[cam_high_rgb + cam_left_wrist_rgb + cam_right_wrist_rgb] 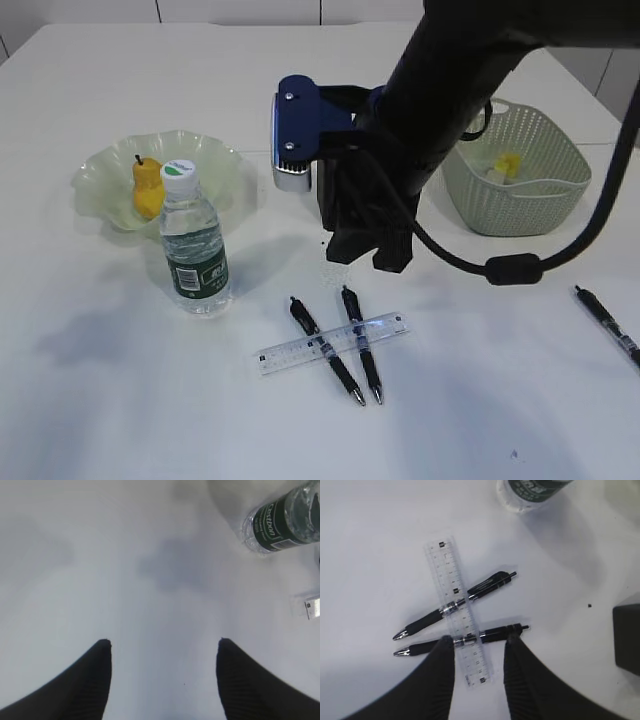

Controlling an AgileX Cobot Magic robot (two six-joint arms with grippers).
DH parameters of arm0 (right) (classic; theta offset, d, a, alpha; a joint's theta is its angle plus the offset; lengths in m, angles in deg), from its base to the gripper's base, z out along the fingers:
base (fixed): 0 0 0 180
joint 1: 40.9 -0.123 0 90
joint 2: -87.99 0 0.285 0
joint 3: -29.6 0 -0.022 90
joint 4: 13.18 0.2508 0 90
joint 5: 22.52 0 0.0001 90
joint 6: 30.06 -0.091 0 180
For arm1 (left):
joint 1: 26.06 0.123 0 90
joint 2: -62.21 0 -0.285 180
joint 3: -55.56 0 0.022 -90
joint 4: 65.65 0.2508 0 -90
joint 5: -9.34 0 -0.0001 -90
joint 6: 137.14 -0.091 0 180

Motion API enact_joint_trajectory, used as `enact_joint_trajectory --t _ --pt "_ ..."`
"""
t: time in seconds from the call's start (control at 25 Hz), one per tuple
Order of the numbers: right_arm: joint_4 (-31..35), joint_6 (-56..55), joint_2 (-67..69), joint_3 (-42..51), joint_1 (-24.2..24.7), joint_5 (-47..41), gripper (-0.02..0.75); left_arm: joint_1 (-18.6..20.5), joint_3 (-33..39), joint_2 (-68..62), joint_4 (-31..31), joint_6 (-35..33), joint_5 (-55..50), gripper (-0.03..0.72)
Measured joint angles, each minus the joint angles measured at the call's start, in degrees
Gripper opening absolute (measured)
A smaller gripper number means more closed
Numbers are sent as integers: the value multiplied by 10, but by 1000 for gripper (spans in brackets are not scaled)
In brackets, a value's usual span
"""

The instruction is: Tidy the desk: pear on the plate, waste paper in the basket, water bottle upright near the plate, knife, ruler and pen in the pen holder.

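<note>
Your right gripper point(479, 642) hangs part-open, holding nothing, over the clear ruler point(458, 614) crossing two black pens point(454, 606) at the water bottle's point(194, 243) 4 o'clock, while your left gripper point(162, 647) gapes empty above the bare desk point(100, 570).

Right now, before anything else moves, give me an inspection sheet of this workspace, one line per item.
Surface: plain white tabletop, faint shadows, one small dark speck near the front.
Job's things: yellow pear on the pale green ruffled glass plate; clear water bottle with white cap upright beside the plate; yellow paper scraps in the sage-green woven-look basket; clear plastic ruler lying over two black pens; third black pen at the right edge; black box, probably the pen holder.
Clutter: nothing seen.
Grippers: left tool open over bare table; right tool open, well above the ruler.
Cables: black cable looping off the right arm.
Surroundings: white wall panels behind.
</note>
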Motion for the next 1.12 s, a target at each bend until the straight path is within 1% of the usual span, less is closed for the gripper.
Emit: enact_joint_trajectory --t 0.28,0.52,0.56,0.64,0.76,1.12 --pt "14 83 43 -4 -5 12 253 0 0 0 9 0 23 466" --pt "43 116 102 -67 -26 12 255 0 0 0 12 0 24 467" --pt "53 117 111 -80 -30 9 265 0 0 0 12 0 24 466" --pt "68 118 129 -99 -34 3 311 0 0 0 12 0 24 467" --pt "72 118 148 -106 -37 -14 368 0 0 0 12 0 25 467" --pt "72 119 174 -107 -37 -26 388 0 0 0 13 0 31 467"
